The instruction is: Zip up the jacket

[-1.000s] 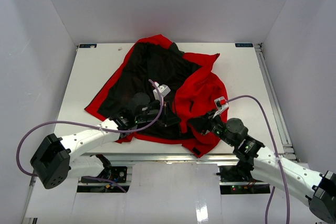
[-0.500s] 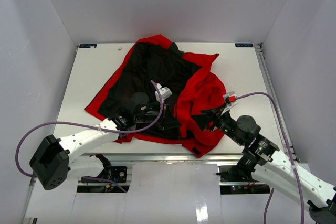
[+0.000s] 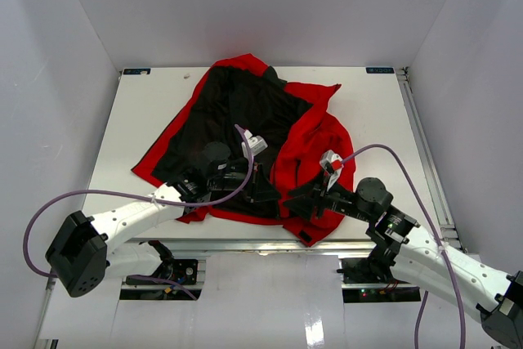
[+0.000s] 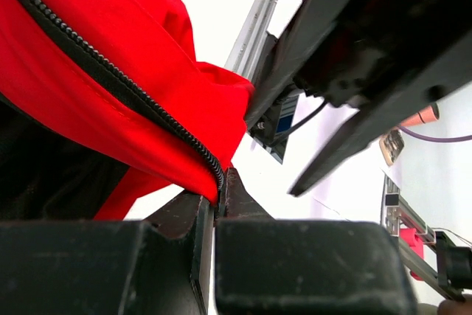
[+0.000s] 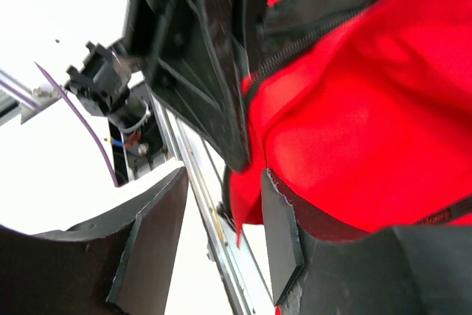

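Observation:
The red jacket [image 3: 315, 145] lies open on the table with its black lining [image 3: 237, 112] facing up. My left gripper [image 3: 263, 190] is shut on the jacket's lower front edge. In the left wrist view the zipper teeth [image 4: 110, 71] run down the red fabric [image 4: 110, 5] into the closed jaws. My right gripper [image 3: 296, 202] is open just right of the left one. In the right wrist view [image 5: 221, 234] a red corner of the jacket [image 5: 247, 197] hangs between its fingers [image 5: 284, 234], and a zipper line [image 5: 310, 46] crosses above.
The white table [image 3: 147, 112] is boxed in by white walls. A metal rail [image 3: 245, 244] runs along its near edge, right below both grippers, and another rail [image 3: 421, 145] along the right side. Purple cables [image 3: 392, 157] loop off both arms.
My right gripper has moved left and down along the jacket's lower edge, closing in on the left gripper. The left gripper has stayed put, shut on the jacket.

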